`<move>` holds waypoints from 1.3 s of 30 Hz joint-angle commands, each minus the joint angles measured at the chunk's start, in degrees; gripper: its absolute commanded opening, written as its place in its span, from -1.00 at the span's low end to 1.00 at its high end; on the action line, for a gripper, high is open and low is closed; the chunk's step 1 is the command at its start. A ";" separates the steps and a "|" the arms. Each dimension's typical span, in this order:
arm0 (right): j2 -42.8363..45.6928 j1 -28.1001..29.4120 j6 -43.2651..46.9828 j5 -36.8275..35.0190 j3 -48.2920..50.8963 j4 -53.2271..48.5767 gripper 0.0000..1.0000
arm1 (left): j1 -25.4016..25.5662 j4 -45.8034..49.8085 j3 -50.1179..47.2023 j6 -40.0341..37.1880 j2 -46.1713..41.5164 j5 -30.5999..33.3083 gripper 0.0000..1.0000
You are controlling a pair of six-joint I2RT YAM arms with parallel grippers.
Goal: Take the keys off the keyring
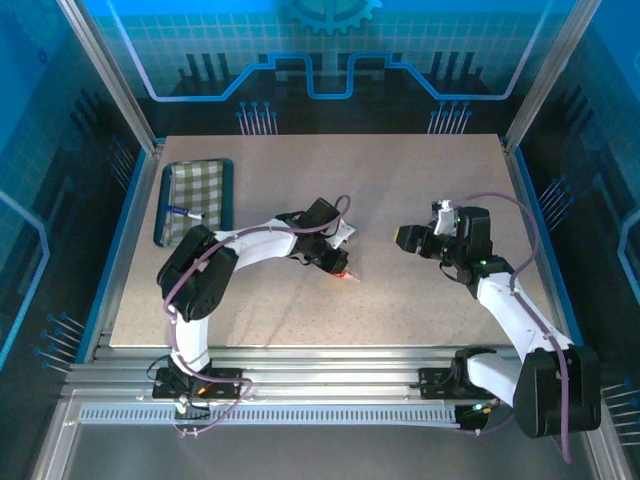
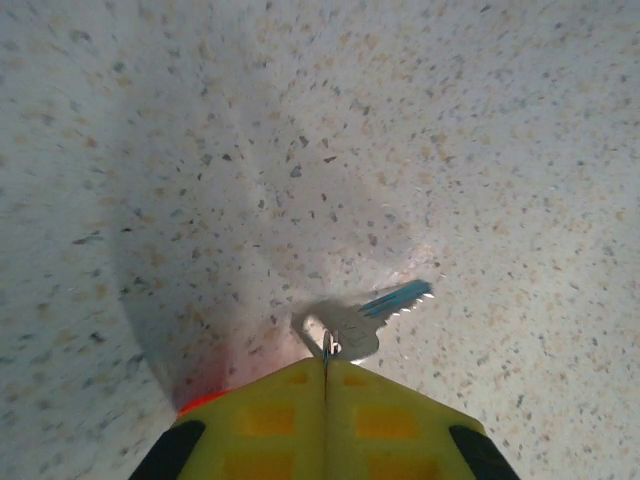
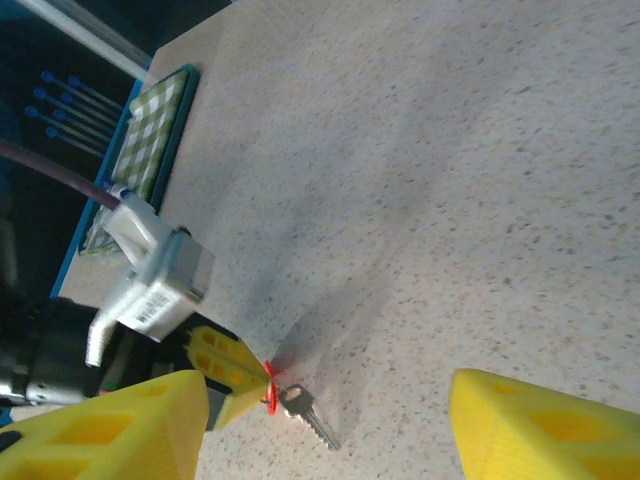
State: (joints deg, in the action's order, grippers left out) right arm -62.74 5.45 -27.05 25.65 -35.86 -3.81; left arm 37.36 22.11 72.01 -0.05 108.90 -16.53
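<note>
My left gripper (image 1: 338, 266) is low over the middle of the table, shut on the small red keyring (image 1: 347, 276). In the left wrist view its yellow fingertips (image 2: 290, 395) are pressed together on a thin loop through the head of the grey key (image 2: 365, 322), which lies just ahead on the table. The right wrist view shows the keyring (image 3: 268, 388) at those fingertips and the key (image 3: 308, 412) hanging from it, pointing down-right. My right gripper (image 1: 405, 237) hovers to the right of them, open and holding nothing, its yellow fingers (image 3: 120, 425) wide apart.
A dark tray (image 1: 228, 200) lined with green checked cloth sits at the table's far left, with a blue-capped pen (image 1: 180, 211) on it. The speckled tabletop (image 1: 420, 180) is bounded by metal frame posts and blue walls.
</note>
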 commanded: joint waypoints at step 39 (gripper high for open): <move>4.52 12.56 40.32 24.93 -14.24 17.26 -0.08 | 11.80 -21.52 -6.07 -38.71 -40.73 18.95 -0.96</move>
State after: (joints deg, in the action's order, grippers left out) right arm -60.34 16.95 2.48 51.44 -48.03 21.63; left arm 48.29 12.27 69.71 -31.24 70.83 0.05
